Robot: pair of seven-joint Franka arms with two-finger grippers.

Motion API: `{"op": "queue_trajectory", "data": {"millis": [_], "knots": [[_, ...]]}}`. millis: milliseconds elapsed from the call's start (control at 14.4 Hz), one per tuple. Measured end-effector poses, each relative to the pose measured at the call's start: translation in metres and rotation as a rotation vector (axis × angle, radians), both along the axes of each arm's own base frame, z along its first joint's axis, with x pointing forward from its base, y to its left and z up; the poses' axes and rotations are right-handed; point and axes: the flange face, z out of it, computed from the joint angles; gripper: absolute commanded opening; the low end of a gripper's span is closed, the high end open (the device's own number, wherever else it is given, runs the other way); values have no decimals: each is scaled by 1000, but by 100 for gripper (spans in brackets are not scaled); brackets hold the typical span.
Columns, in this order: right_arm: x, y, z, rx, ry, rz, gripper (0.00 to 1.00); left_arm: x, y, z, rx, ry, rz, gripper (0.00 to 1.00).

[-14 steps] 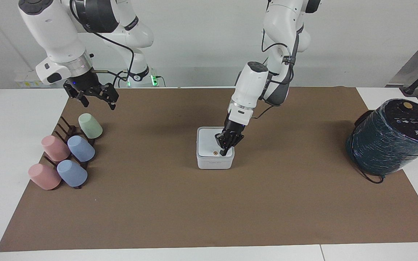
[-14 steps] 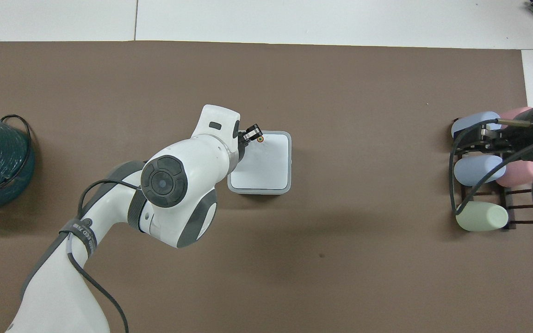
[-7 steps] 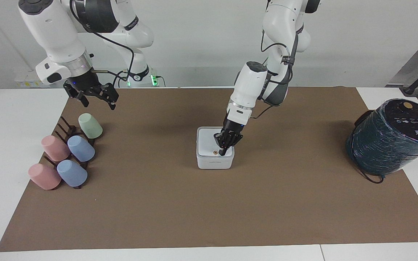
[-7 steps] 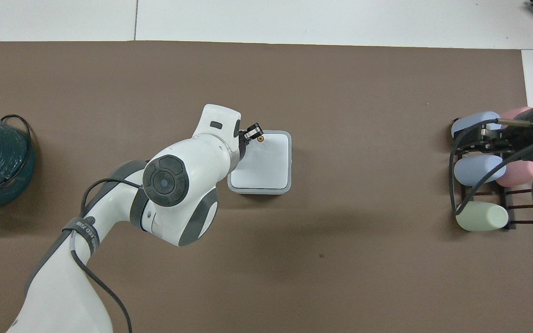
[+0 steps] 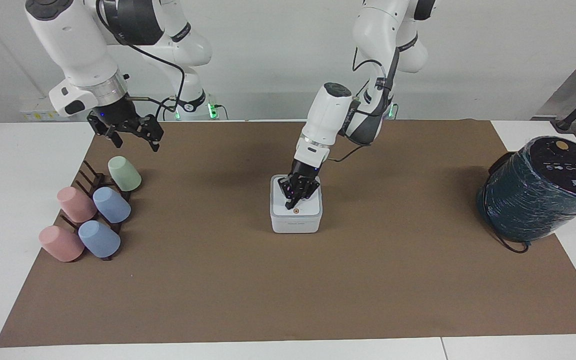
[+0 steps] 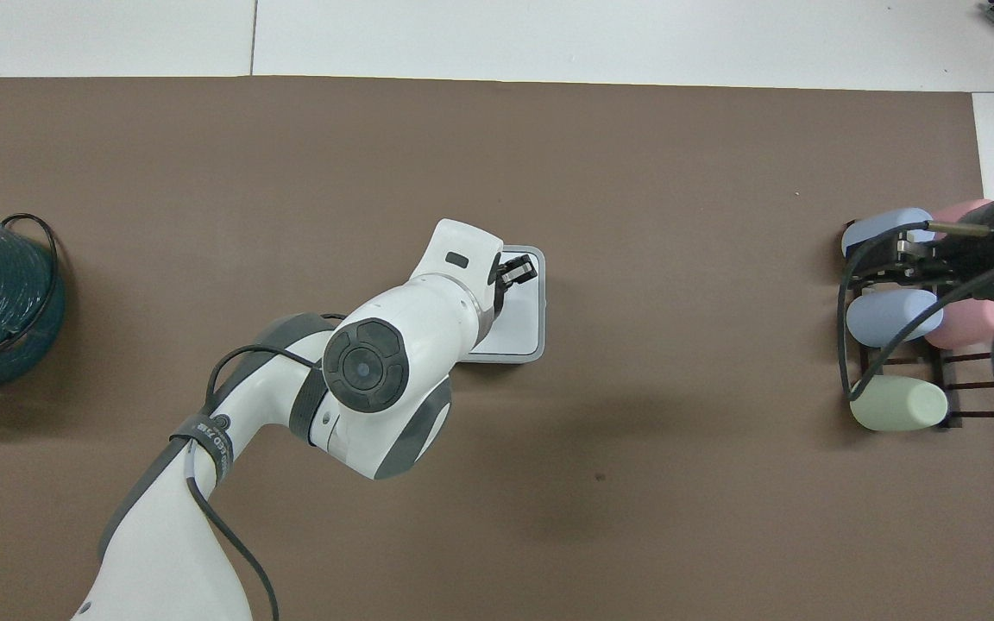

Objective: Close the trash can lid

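Note:
The small white trash can (image 5: 296,224) stands mid-table on the brown mat. Its lid (image 5: 305,206) lies flat on top, with the orange dot (image 5: 295,211) showing near the edge farthest from the robots. My left gripper (image 5: 291,204) is shut and points down at the lid, its tip at or just above the surface, just nearer the robots than the dot. In the overhead view the left gripper (image 6: 517,272) and arm cover much of the can (image 6: 525,323) and hide the dot. My right gripper (image 5: 135,135) waits open and empty in the air over the cup rack.
A dark rack with pastel cups (image 5: 93,212) lying on it stands at the right arm's end, also in the overhead view (image 6: 898,315). A large dark teal wrapped cylinder (image 5: 538,192) with a cable stands at the left arm's end. The brown mat (image 5: 288,290) covers the table.
The left gripper moved across the lid from its corner beside the dot toward the right arm's end, past the dot. The lid stays flat. The right arm has not moved.

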Motion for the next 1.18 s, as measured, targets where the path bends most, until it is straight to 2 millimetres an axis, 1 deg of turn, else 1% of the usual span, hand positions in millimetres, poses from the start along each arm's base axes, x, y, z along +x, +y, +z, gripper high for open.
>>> {"op": "queue_trajectory", "data": {"millis": [209,417,557,626,765,904,1043,1183], "knots": [[0,0,0,0,0,0,100,2,-1,2,15,23,-2,8],[0,0,0,0,0,0,100,6,-3,12,68,104,-13,8],[0,0,0,0,0,0,100,6,3,19,109,166,-15,8],[0,0,0,0,0,0,100,5,9,21,131,196,-15,8],[0,0,0,0,0,0,100,5,26,28,176,246,-28,8],[0,0,0,0,0,0,100,6,51,40,229,297,-67,8],[0,0,0,0,0,0,100,6,83,58,290,358,-142,8],[0,0,0,0,0,0,100,12,126,83,337,413,-233,9]]}}
